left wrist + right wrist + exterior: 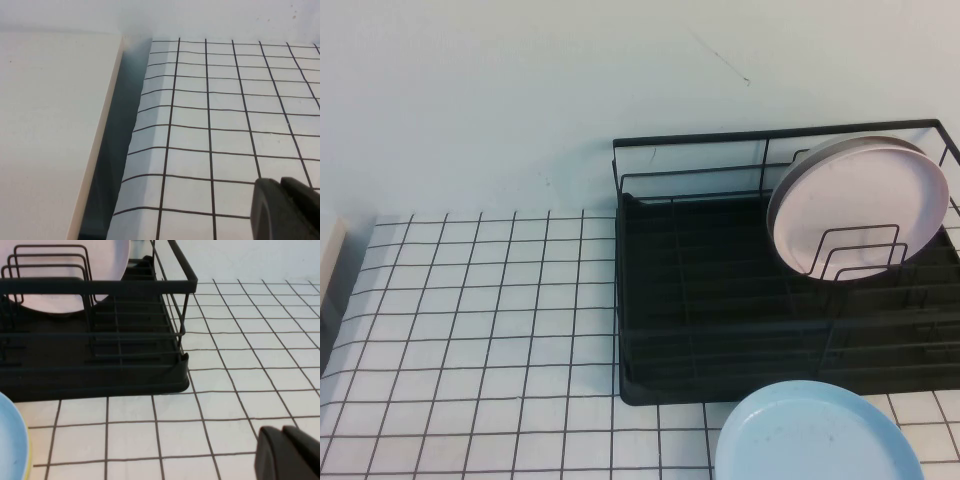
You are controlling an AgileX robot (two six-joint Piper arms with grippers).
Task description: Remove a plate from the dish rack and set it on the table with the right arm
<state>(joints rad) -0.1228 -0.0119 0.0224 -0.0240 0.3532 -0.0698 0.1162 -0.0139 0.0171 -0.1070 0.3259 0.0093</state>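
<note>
The pale pink plate (865, 200) stands upright on edge in the wire loops at the right of the black dish rack (720, 300). It also shows in the right wrist view (70, 275), behind the rack's wire loops (100, 335). Neither arm shows in the high view. My right gripper (281, 431) hovers low over the gridded table (240, 365), in front of the rack and apart from it, fingers together and empty. My left gripper (278, 181) is over the table's left part (225, 100), fingers together and empty.
A grey-white plate's rim (820, 148) shows just behind the pink one. A light blue plate (815, 435) lies on the table in front of the rack, also in the right wrist view (10, 440). A pale board (50, 130) lies past the table's left edge.
</note>
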